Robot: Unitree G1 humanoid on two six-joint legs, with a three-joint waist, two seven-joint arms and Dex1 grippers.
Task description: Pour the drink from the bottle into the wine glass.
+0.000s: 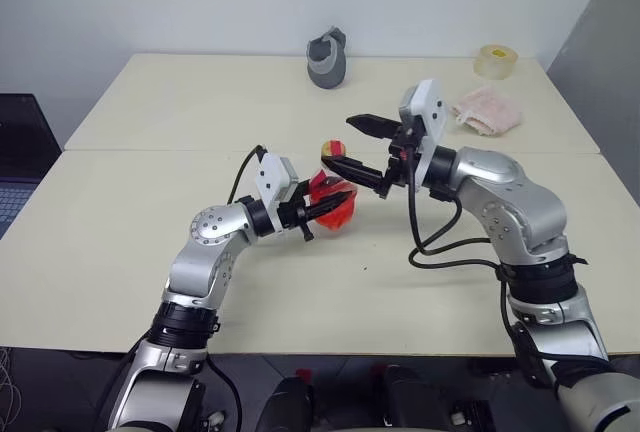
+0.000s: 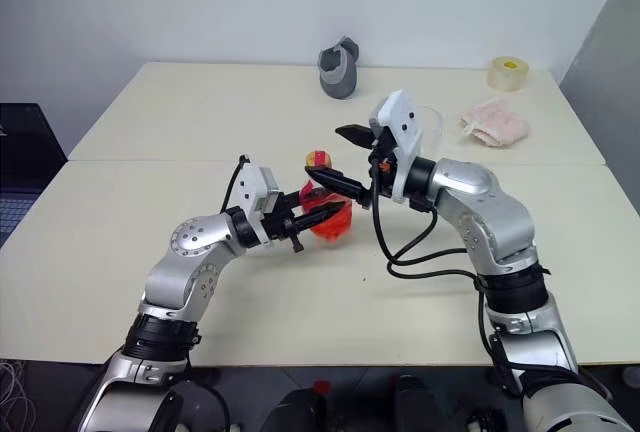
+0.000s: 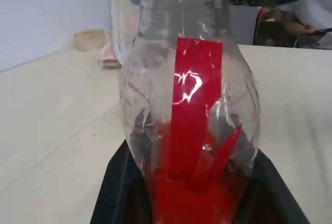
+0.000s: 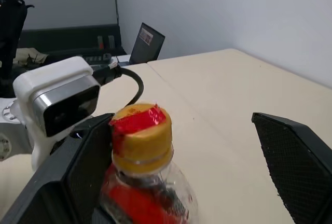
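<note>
Left gripper (image 1: pixel 322 210) clamped on bottle (image 1: pixel 334 204) — right gripper (image 4: pixel 181 167) wide around yellow cap (image 4: pixel 141 137).

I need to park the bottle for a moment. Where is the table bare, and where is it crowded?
Bare: the near table left of the left pincer, and the far-left half before the grey object. Crowded: the middle, where both pincers meet at the bottle, and the far right by cloth and tape roll.

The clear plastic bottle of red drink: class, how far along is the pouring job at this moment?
Done: the small clear plastic bottle is gripped upright above the table by the shut left gripper. In hand: the open right gripper brackets the yellow cap, one finger on either side, not closed on it. Left: the cap is on and the red drink is inside, so uncapping and pouring remain.
</note>
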